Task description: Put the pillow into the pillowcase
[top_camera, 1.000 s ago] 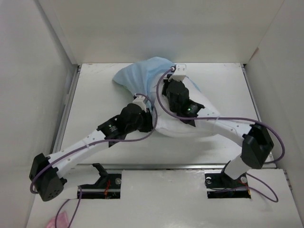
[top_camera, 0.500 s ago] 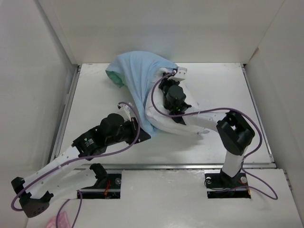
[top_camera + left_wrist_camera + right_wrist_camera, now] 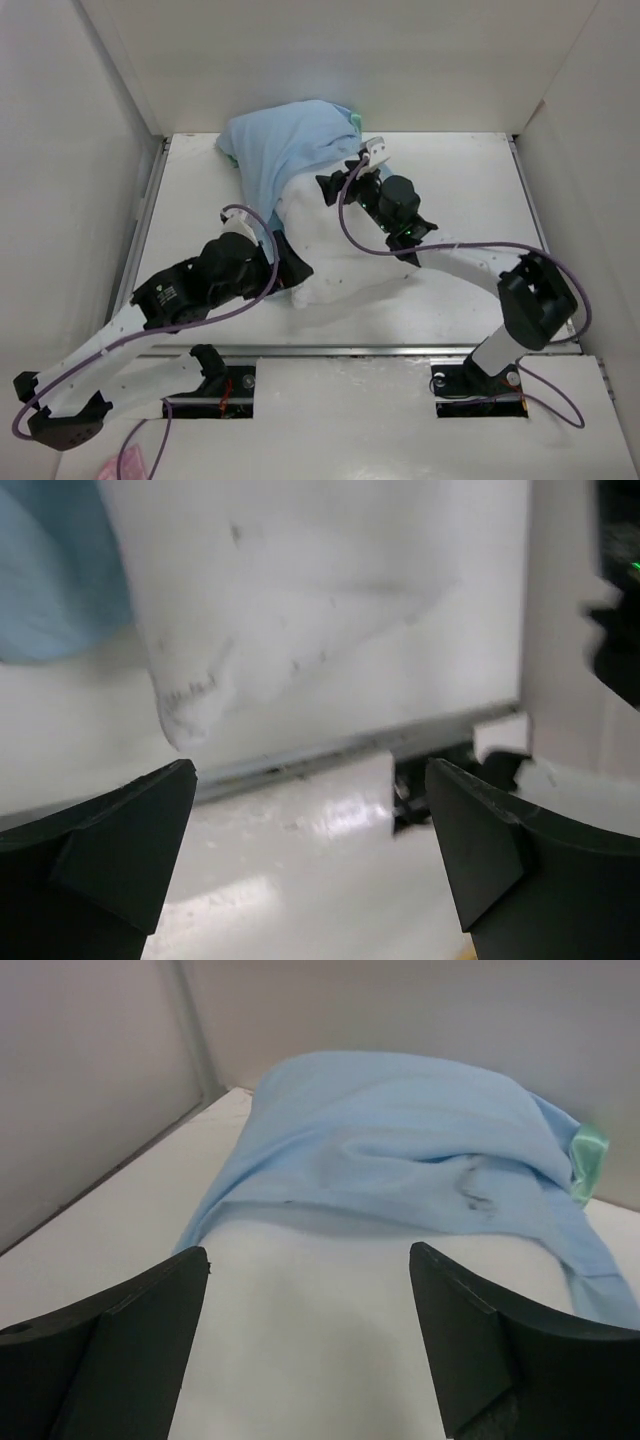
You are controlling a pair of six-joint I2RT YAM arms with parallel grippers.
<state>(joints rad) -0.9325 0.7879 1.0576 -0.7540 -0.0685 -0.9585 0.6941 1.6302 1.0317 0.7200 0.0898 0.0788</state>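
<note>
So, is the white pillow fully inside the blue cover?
No, the pillow is only partly under the pillowcase; its near half lies bare.

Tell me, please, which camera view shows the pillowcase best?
The top external view: it shows most of the pillowcase, pale blue with a green edge, lying over the far end of the pillow. The right wrist view shows its near side close up, cropped at the right. The left wrist view catches only a blurred blue corner.

Pillowcase looked matt pale-blue cloth; green satin edge shone. Pillow was soft white cloth, creased. Bench looked smooth, white, faintly glossy.
</note>
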